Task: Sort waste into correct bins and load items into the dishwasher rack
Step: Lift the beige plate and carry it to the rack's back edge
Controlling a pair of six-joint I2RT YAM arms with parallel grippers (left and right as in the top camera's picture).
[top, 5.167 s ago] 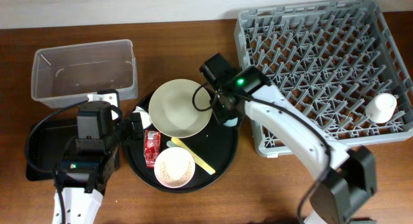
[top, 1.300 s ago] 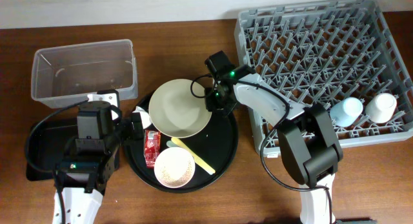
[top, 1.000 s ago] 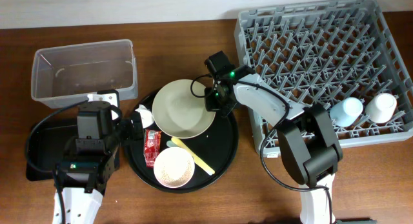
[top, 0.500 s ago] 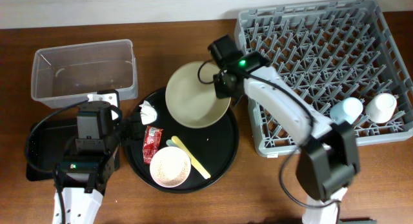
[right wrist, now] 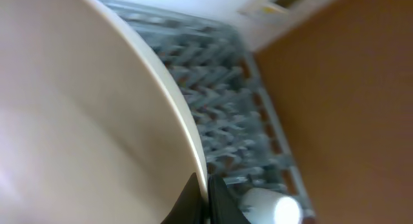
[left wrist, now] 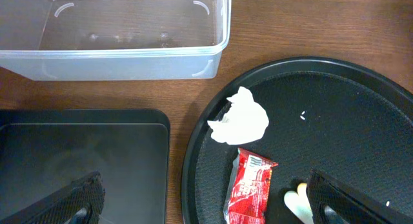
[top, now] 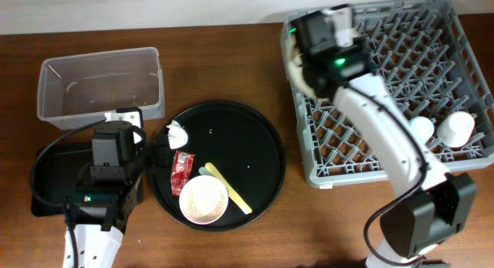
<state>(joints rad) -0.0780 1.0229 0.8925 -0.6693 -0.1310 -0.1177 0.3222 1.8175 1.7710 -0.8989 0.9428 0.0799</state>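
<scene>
My right gripper (top: 310,73) is shut on the rim of the large cream plate (top: 296,67), holding it on edge above the left side of the grey dishwasher rack (top: 401,83). In the right wrist view the plate (right wrist: 84,121) fills the left side, with the fingertips (right wrist: 195,199) pinching its rim. A light-blue cup (top: 421,127) and a white cup (top: 455,127) lie in the rack. My left gripper (left wrist: 210,204) stands open over the round tray's left edge, left of the red sachet (left wrist: 248,188) and the white tissue (left wrist: 242,117). A small bowl (top: 204,199) with rice and the yellow utensil (top: 231,189) lie on the round tray.
The round black tray (top: 255,156) sits mid-table. The clear tub (top: 100,84) stands at the back left, with the shallow black tray (top: 50,179) in front of it under my left arm. A pale-green utensil (top: 207,171) lies beside the yellow one.
My right gripper has lifted the cream plate off the round tray, carried it right and back over the rack, and turned it on edge. The left arm has not moved.
</scene>
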